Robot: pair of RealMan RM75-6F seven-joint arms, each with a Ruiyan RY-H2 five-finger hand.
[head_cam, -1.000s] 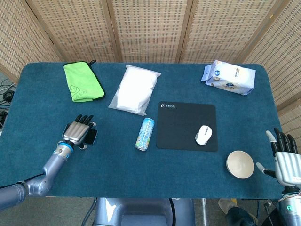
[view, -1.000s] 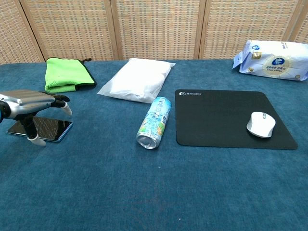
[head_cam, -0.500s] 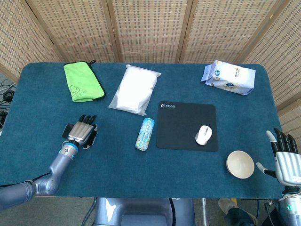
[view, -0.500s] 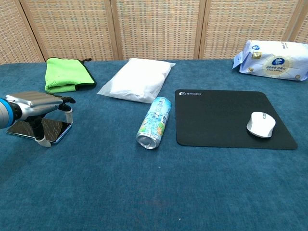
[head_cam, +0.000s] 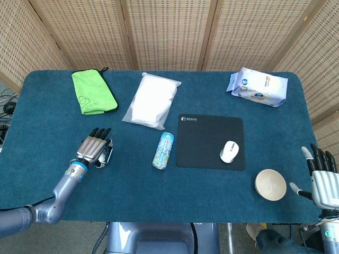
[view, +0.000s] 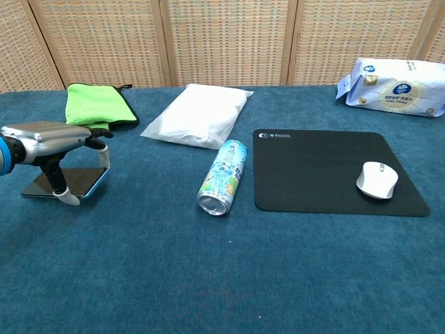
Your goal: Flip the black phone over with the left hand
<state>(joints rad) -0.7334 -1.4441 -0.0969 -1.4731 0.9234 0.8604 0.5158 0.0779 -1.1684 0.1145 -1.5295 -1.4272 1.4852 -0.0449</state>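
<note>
The black phone (view: 74, 182) lies at the table's left side, its right edge tipped up off the blue cloth and its left edge still down. My left hand (view: 50, 136) reaches over it from above. The fingers (view: 103, 154) hook the raised right edge and the thumb (view: 64, 195) stands at the near side. In the head view my left hand (head_cam: 95, 148) covers nearly all of the phone (head_cam: 109, 153). My right hand (head_cam: 322, 179) hangs off the table's right front corner with its fingers spread, holding nothing.
A green cloth (head_cam: 94, 91) and a white bag (head_cam: 152, 100) lie behind the phone. A drink can (head_cam: 163, 150) lies on its side to the right, beside a black mouse pad (head_cam: 210, 142) with a white mouse (head_cam: 229, 151). A bowl (head_cam: 270, 184) and a wipes pack (head_cam: 258, 86) sit further right.
The phone lay flat a second ago; now its right edge is lifted by my left hand's fingers. The left hand has shifted slightly right. The right hand has stayed where it was.
</note>
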